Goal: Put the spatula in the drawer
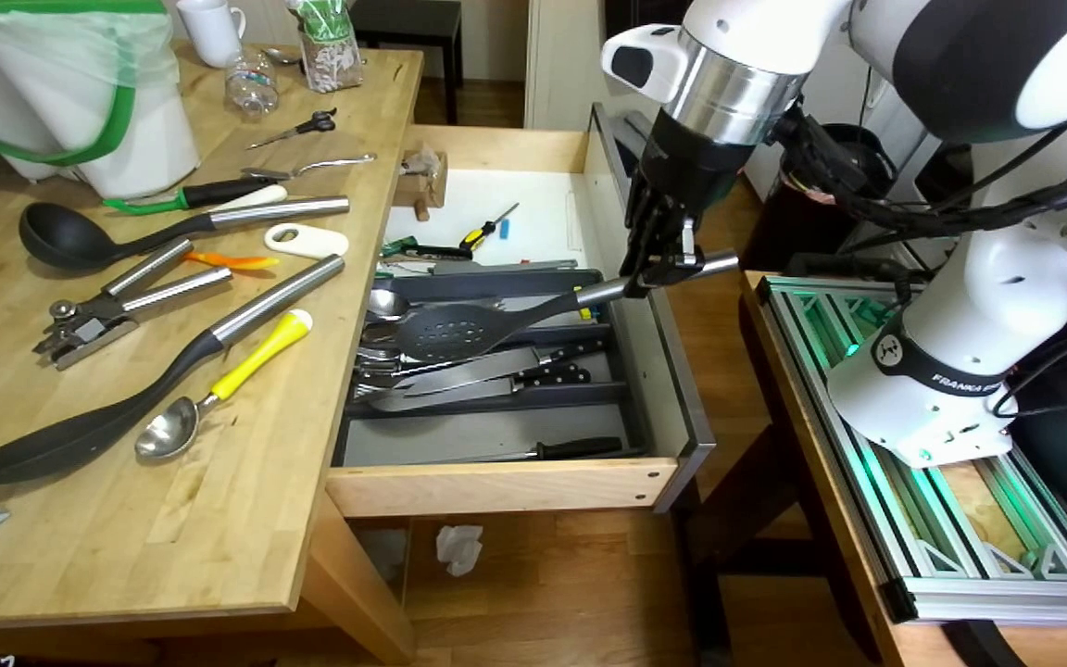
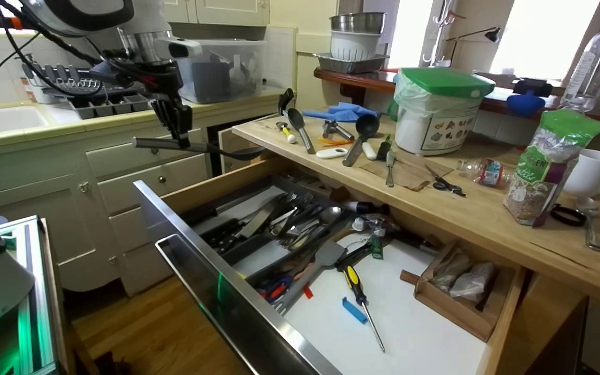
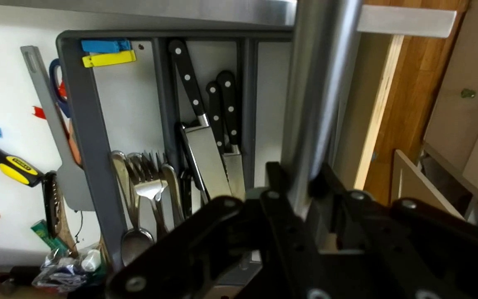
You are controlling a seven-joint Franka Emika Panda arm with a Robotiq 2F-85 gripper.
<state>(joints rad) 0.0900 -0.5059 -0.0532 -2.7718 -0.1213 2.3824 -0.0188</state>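
Observation:
My gripper (image 1: 659, 278) is shut on the steel handle of a dark slotted spatula (image 1: 450, 332). The spatula lies roughly level above the open drawer (image 1: 496, 489), its head toward the table side. In an exterior view, the gripper (image 2: 179, 139) and spatula (image 2: 245, 154) are well above the drawer's metal front (image 2: 216, 271). In the wrist view, the handle (image 3: 322, 83) runs between the fingertips (image 3: 299, 176) and crosses over the drawer's front edge (image 3: 181, 12); the spatula's head is hidden there.
A dark divided organizer (image 3: 91, 158) in the drawer holds knives (image 3: 212, 158) and forks and spoons. A grey spatula (image 2: 328, 253), a screwdriver (image 2: 354, 281) and a small box (image 2: 453, 312) lie beside it. The wooden table (image 1: 246, 519) bears a ladle (image 1: 66, 236) and other utensils.

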